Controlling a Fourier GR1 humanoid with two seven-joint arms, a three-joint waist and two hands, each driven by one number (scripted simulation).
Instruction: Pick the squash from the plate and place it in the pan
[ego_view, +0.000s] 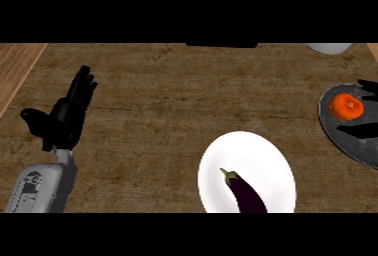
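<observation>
Left hand (68, 111) spread, resting at left, right hand (367, 131) over pan (332, 132) — fingers unclear, orange squash (345, 106) inside

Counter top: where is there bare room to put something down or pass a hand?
Bare patch: the middle, between the left hand and the white plate. Crowded on the right: the dark pan holds an orange squash, with dark fingers over it.

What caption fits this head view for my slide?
Orange squash already in the grey pan beneath the right hand; eggplant on the white plate; left hand resting open.
</observation>
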